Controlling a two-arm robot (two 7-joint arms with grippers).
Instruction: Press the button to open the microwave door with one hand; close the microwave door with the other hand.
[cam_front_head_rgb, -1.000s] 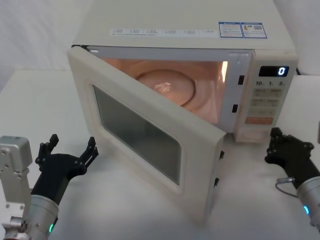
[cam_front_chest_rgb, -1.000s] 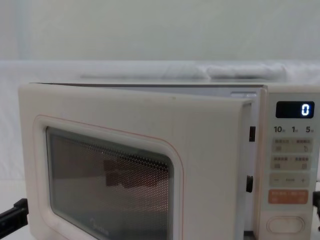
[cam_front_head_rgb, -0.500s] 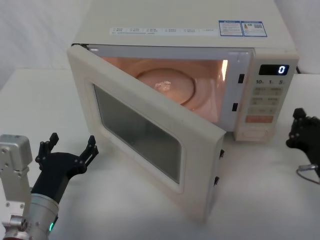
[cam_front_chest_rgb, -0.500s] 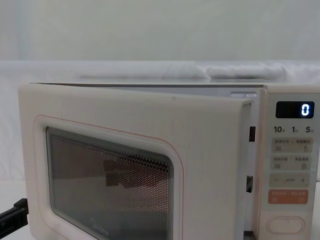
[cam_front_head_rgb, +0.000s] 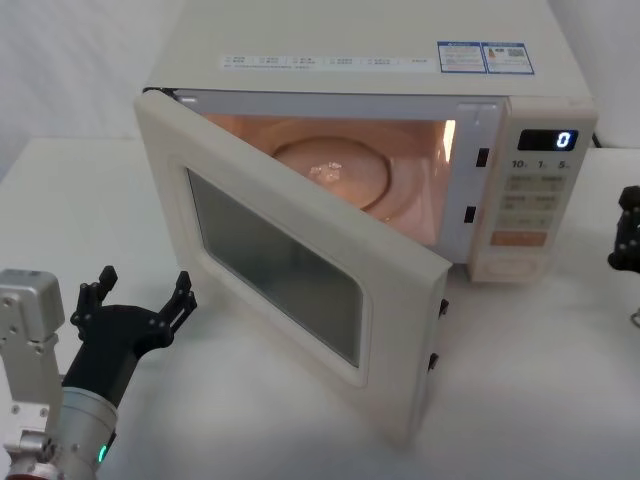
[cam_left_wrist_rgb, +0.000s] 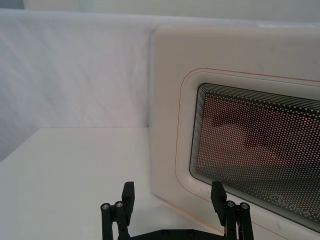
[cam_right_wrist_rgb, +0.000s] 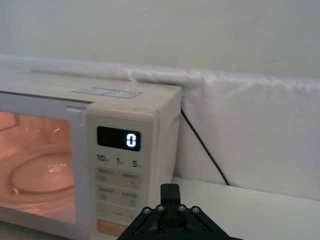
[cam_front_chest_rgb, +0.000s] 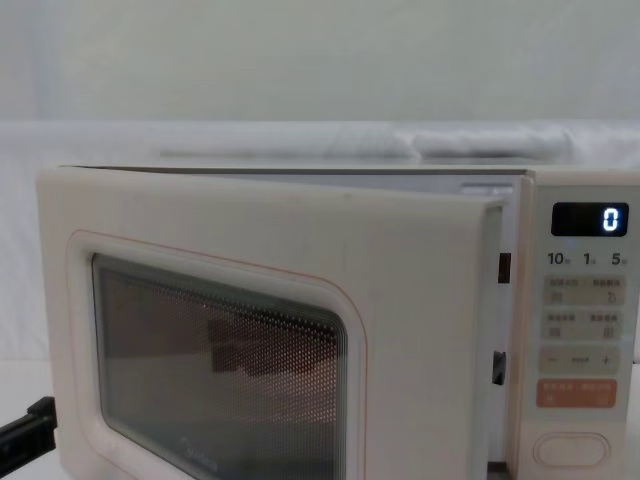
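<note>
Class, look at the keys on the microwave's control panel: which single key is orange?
The wide rectangular key, directly above the cream pill-shaped button at the panel's bottom. Every other key is cream; this one alone is orange.

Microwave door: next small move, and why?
Probably bring the open left gripper forward against the outer face of the microwave door to start swinging it shut: it hangs ajar, cavity lit, and the right gripper sits off beside the control panel.

display (cam_front_head_rgb: 547, 140) reads 0 | turntable (cam_front_head_rgb: 330, 175) lit orange | black cord (cam_right_wrist_rgb: 202, 146)
</note>
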